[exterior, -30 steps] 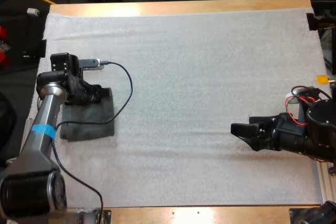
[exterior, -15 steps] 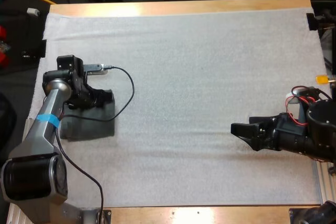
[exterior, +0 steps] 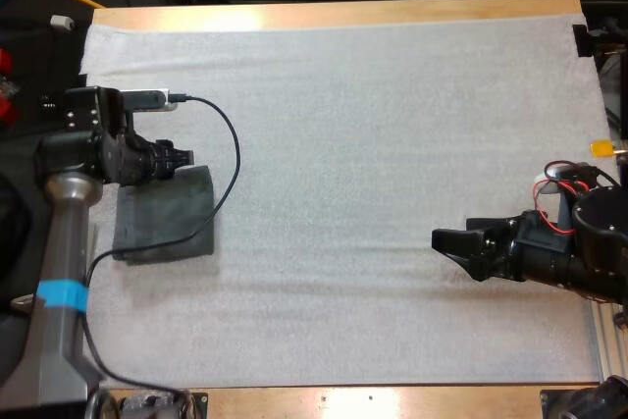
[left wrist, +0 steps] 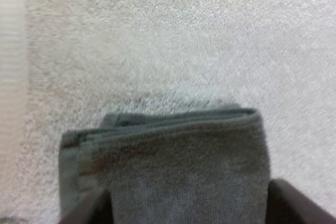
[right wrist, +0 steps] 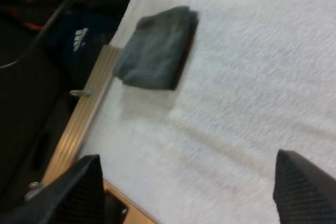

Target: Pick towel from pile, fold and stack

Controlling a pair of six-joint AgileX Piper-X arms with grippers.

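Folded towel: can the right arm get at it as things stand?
Probably, if its reach allows: bare mat lies between the right gripper and the folded towel, though the left gripper hovers at its far edge.

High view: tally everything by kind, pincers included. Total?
folded towel, dark grey-green: 1
pincers: 2, the left pincer at the towel's far edge and the right pincer over bare mat, both open
white mat: 1
wooden table: 1
Total: 5
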